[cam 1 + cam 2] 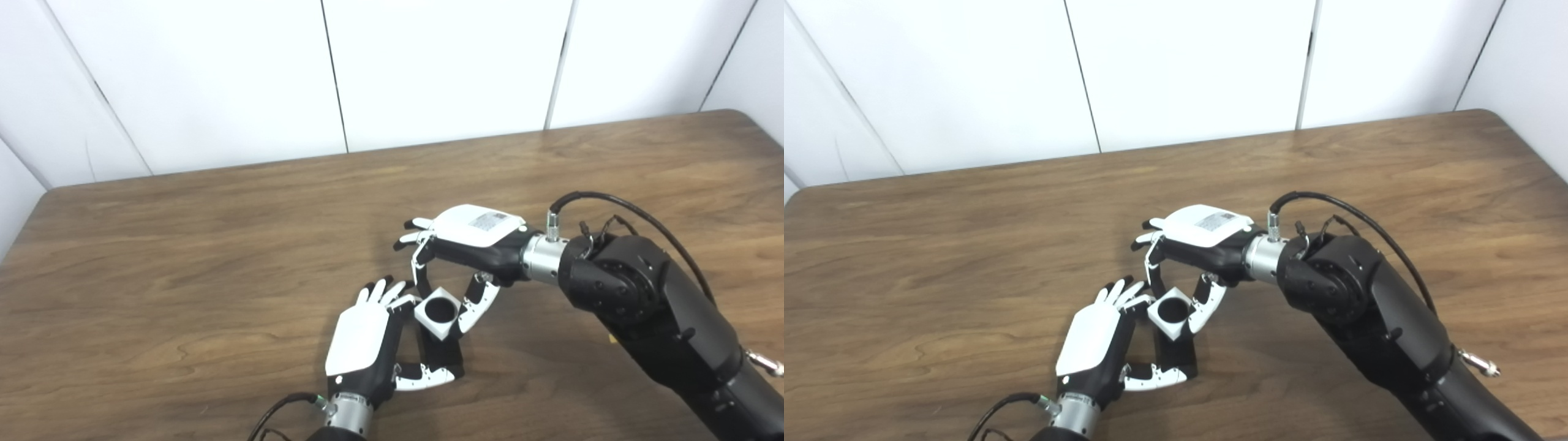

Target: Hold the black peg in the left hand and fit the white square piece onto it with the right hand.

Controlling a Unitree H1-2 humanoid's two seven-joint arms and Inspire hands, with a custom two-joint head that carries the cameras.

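The black peg (442,355) stands low in the frame's centre, gripped by the left hand (367,343). The right hand (471,242) pinches the white square piece (437,312) at the peg's top, above the counter (184,275).

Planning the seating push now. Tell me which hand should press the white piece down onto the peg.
Right. The right hand already pinches the white square piece from above, at the black peg's top. The left hand is occupied steadying that peg.
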